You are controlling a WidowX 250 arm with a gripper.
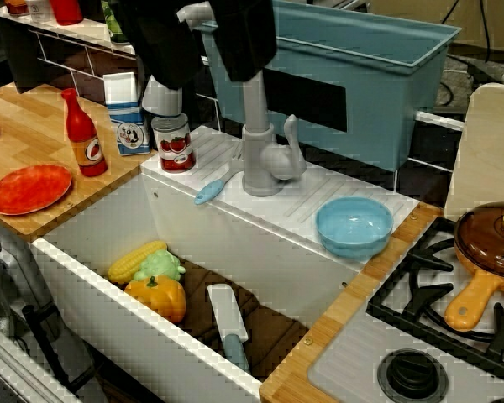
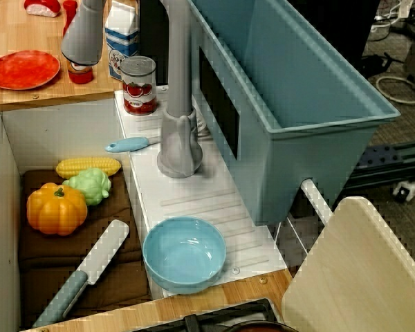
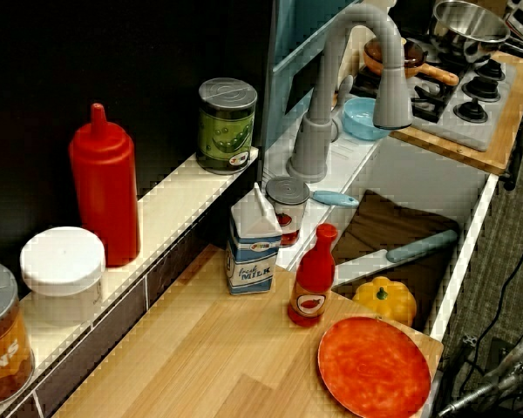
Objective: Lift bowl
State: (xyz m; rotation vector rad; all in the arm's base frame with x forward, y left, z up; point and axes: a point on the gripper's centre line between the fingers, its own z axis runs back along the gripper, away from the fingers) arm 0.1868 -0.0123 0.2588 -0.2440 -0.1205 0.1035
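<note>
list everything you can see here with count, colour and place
bowl: 1, light blue, draining ledge beside stove
plate: 1, orange-red, wooden counter
sauce bottle: 1, red, next to plate
milk carton: 1, white-blue, counter
tomato can: 1, red label, ledge
spoon: 1, light blue, near faucet
faucet: 1, grey, ledge
corn: 1, yellow, in sink
lettuce: 1, green, in sink
pumpkin: 1, orange, in sink
knife: 1, white blade, in sink
pan: 1, brown, stove
bin: 1, blue, behind ledge
hand: in view

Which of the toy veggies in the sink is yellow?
The corn. It is the long yellow one lying at the back of the sink, next to the green lettuce. The pumpkin in front is orange and round.
</note>
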